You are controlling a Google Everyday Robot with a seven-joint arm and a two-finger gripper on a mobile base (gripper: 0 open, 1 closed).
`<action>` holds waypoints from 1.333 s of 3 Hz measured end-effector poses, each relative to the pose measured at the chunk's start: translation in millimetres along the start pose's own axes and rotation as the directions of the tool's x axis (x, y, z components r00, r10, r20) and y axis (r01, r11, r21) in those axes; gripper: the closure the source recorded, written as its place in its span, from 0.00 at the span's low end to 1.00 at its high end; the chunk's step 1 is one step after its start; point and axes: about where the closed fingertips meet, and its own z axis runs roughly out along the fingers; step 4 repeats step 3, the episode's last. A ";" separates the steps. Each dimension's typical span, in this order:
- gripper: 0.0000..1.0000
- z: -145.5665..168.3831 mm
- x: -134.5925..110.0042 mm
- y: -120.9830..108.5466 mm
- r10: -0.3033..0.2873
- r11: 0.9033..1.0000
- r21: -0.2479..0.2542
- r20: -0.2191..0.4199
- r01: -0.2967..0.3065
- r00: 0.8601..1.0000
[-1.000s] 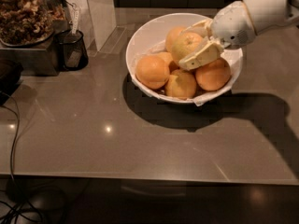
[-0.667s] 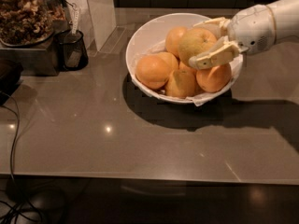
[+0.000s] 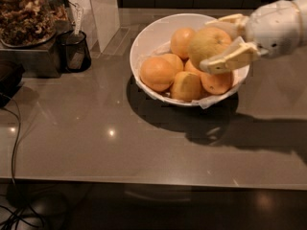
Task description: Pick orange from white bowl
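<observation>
The orange (image 3: 207,44) is large, pale and dull yellow-orange. My gripper (image 3: 217,43) is shut on it, one cream finger behind it and one in front, and holds it above the right part of the white bowl (image 3: 148,37). The bowl stands on the grey counter, with a crinkled white liner (image 3: 211,101) showing at its front rim. Several smaller, deeper-orange oranges (image 3: 156,73) lie in the bowl below. My white arm (image 3: 278,23) reaches in from the right.
A black cup with a utensil (image 3: 74,51) stands at the left, beside a tray of brown dried stuff (image 3: 24,13). A white box (image 3: 100,8) stands behind the cup. A black cable (image 3: 14,143) runs down the left edge. The counter's front edge (image 3: 153,181) is near.
My gripper has lifted the orange up out of the pile and drawn it a little to the right. The other oranges stay in the bowl.
</observation>
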 end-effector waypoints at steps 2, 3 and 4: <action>1.00 -69.3 -38.5 56.2 -0.027 0.989 0.139 -0.088 0.039 0.996; 1.00 -69.8 -38.3 56.4 -0.027 0.989 0.141 -0.088 0.039 0.996; 1.00 -69.8 -38.3 56.4 -0.027 0.989 0.141 -0.088 0.039 0.996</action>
